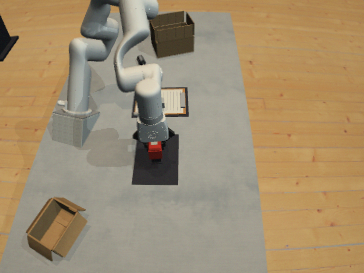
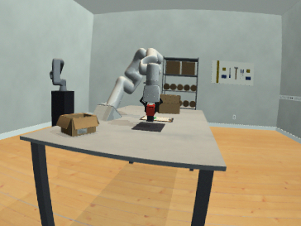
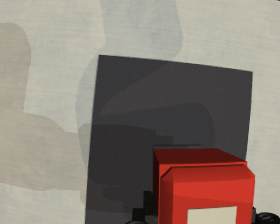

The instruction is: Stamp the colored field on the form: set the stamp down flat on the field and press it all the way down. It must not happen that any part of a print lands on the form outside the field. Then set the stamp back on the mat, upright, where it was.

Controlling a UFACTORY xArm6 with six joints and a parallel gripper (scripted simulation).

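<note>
My gripper (image 1: 155, 151) (image 2: 150, 113) is shut on the red stamp (image 1: 156, 152) (image 2: 150, 111) (image 3: 203, 200) and holds it upright. The stamp hangs over the far end of the dark mat (image 1: 156, 173) (image 2: 148, 127) (image 3: 156, 103), a little above it. The form (image 1: 175, 101) (image 2: 163, 119) on its clipboard lies just behind the mat. My arm hides the form's left part in the top view, and none of it shows in the wrist view. I cannot see the coloured field.
An open dark cardboard box (image 1: 172, 33) (image 2: 169, 103) stands at the table's far end. A lighter open box (image 1: 56, 227) (image 2: 78, 123) lies near the front left corner. The arm's base (image 1: 75, 126) stands left of the mat.
</note>
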